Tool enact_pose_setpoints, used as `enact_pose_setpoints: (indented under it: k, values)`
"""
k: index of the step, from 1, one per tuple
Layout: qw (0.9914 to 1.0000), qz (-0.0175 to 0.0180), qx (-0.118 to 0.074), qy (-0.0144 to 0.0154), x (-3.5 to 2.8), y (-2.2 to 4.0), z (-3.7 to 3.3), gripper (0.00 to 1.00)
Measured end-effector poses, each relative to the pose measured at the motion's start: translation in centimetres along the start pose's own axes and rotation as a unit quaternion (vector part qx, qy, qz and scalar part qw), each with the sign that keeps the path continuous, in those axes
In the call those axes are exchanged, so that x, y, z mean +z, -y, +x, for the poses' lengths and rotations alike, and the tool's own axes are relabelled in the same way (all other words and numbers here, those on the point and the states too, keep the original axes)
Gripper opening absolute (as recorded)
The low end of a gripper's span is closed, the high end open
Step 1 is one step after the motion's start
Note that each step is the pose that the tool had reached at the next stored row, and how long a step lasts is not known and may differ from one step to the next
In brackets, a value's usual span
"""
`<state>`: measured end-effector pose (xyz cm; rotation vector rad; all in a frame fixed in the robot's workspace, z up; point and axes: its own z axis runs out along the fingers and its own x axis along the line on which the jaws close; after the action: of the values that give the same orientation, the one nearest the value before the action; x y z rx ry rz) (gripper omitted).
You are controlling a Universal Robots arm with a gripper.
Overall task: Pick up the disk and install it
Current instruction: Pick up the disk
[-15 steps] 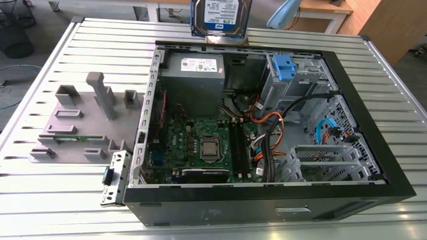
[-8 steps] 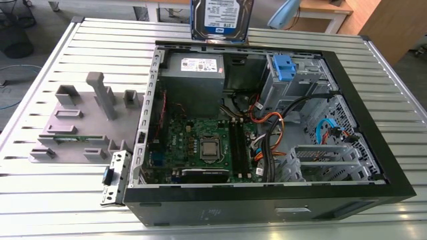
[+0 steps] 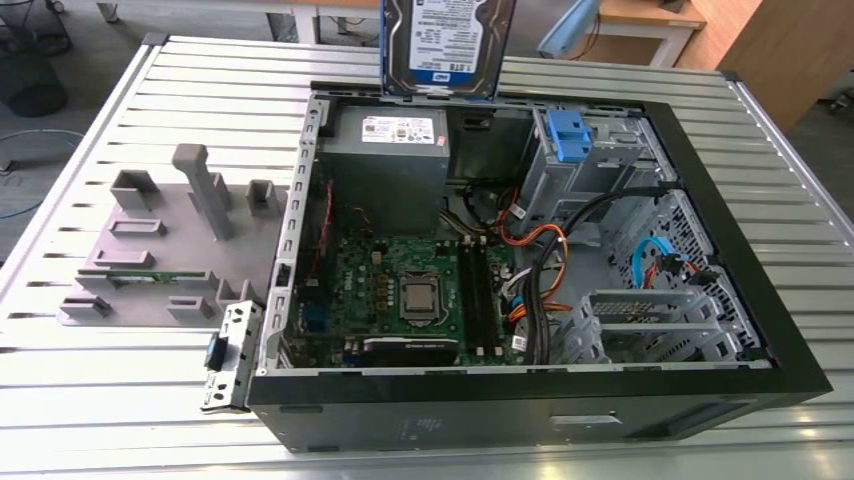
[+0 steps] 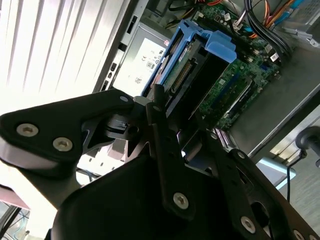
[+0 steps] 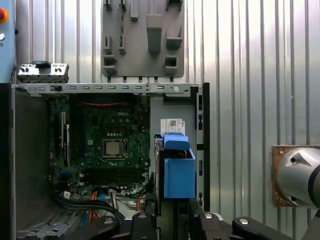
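Nearest the exterior camera stands the black front of the case (image 3: 534, 420), which lies open on its side on the slatted table (image 3: 80, 420). Off to the exterior view's left, a grey plate (image 3: 147, 250) of holders rests on the table, and a small bracket (image 3: 227, 350) stands at the case's near corner. Inside the case, going toward the exterior view's right, come the power supply (image 3: 387, 150) with its white sticker, the board (image 3: 400, 290) nearer the camera, and a knot of cables (image 3: 534, 250). Then comes the grey bay (image 3: 607, 150), with a blue latch (image 3: 567, 135) at its mouth. The disk (image 3: 447, 45) hangs clear of the table, upright, with its label toward the exterior camera. Its lower edge is level with the far rim of the case, above the power supply; whether it touches that rim I cannot tell. In the second wrist view the gripper (image 4: 177, 107) has its jaws clenched on the disk, one on either side of it, and the blue-railed end is the part farthest from the wrist. So the disk's long axis runs straight on from the jaws, downward toward the case. The bay lies lower than the disk and to the exterior view's right of it, near but apart. In the first wrist view the disk appears edge-on over the power supply, just inside the case wall.
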<state>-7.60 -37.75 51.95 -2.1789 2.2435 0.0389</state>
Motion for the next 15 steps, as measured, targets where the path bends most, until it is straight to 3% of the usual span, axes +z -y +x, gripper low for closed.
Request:
enact_pose_setpoints:
  k: [15]
  values:
    - [1.00000,0.0000,0.000,0.0000,-0.12,0.15,5.29,0.35]
